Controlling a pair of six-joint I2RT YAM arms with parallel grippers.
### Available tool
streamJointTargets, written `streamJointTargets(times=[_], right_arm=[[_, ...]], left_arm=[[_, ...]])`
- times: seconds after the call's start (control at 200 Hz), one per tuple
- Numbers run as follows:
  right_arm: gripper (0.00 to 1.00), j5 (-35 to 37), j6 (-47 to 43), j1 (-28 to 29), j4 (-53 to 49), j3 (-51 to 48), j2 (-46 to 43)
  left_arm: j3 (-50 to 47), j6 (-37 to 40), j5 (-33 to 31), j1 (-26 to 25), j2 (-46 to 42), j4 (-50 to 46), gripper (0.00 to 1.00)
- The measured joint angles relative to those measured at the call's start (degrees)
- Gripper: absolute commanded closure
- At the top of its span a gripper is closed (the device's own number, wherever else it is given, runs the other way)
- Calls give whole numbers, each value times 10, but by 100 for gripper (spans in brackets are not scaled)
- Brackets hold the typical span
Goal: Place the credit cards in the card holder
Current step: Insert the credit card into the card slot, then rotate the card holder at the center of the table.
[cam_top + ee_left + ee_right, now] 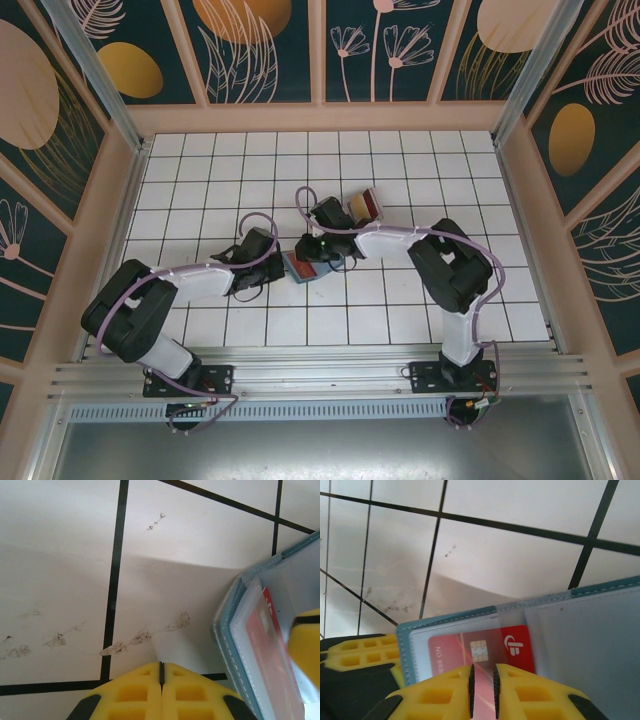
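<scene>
Top view: the card holder [298, 268] lies open mid-tabletop [400, 310]. The left hand [270, 270] is at its left edge and the right hand [315, 255] is over it from the far side. A clear box [362, 207] sits apart beyond them, with red and tan showing inside. Those are probably more cards, but I can't confirm.

Left wrist: the left hand [161, 677] has its fingers pressed together with nothing between them. It is just beside the card holder's [227, 630] corner; I can't tell if it touches. The red card [260, 630] shows under the frosted sleeve.

Right wrist: the right hand [482, 685] is over the red card [480, 647], its fingers slightly apart with nothing between them. Most of the card is under the sleeve of the card holder [580, 625], and the logo end looks uncovered.

Progress, as a judgement: early. One card is nearly seated and let go. It needs at most a last push in. Any remaining cards have yet to be fetched and slotted.
</scene>
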Motion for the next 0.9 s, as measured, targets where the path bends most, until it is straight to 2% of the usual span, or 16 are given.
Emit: streamJointTargets(times=[0.255,0.45,0.716,0.901], right_arm=[[80,26,-4,-20,-27,-9,-70],[80,42,-3,-24,-39,-78,-125],[80,64,10,-24,-55,-177,-172],[80,85,30,-30,-43,-201,-166]], left_arm=[[2,4,-33,11,-73,-57,100],[42,22,-58,18,-85,-99,97],[214,80,-68,24,21,-120,97],[234,102,-31,24,86,-120,94]])
